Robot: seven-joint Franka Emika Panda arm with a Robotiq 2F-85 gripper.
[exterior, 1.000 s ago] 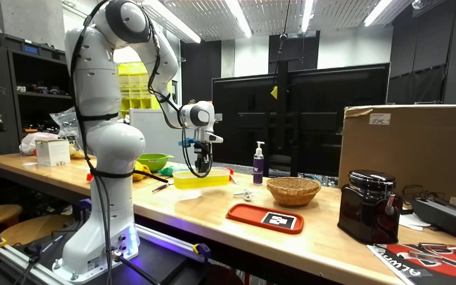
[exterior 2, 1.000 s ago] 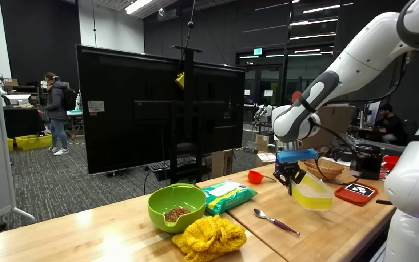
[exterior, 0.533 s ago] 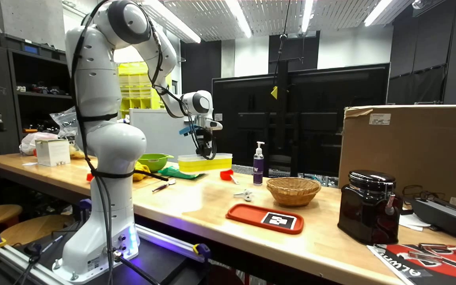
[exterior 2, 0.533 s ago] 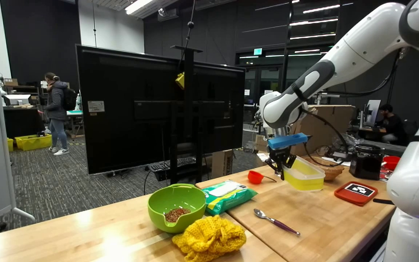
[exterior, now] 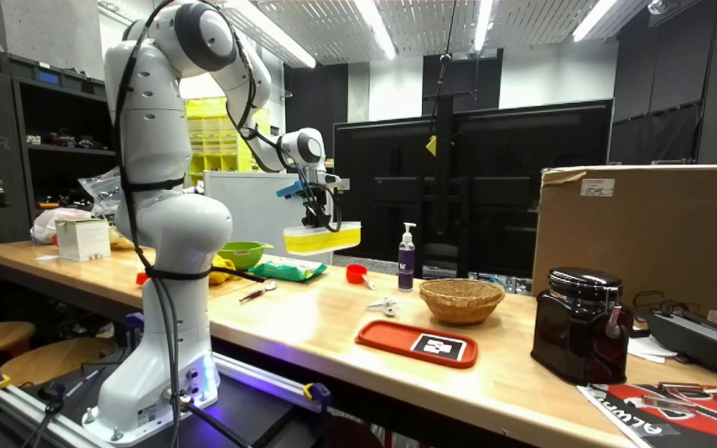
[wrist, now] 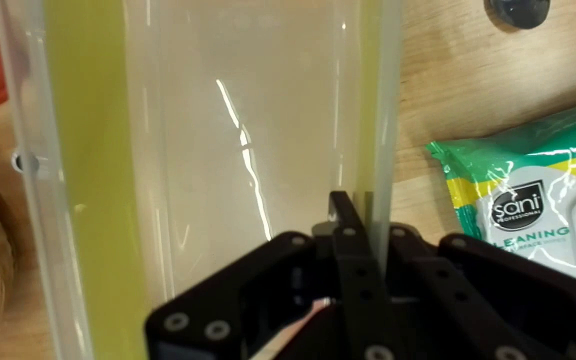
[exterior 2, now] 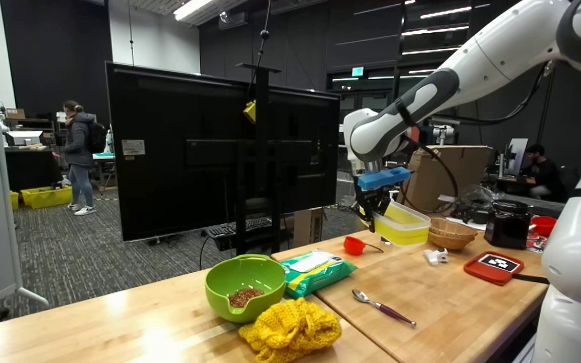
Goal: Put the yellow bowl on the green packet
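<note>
Just inside the near edge of the worktop (exterior: 309, 323), in an exterior view, lies a red tray (exterior: 389, 339). Farther off, the gripper (exterior 2: 376, 217) pinches one wall of the yellow bowl (exterior: 322, 239), its jaws nearly together, one finger (wrist: 348, 215) inside, and holds the bowl in the air above the surface. By the far edge, apart from the bowl, the green packet (exterior: 290, 269) lies flat, with a small red cup (exterior: 355, 274) near it.
</note>
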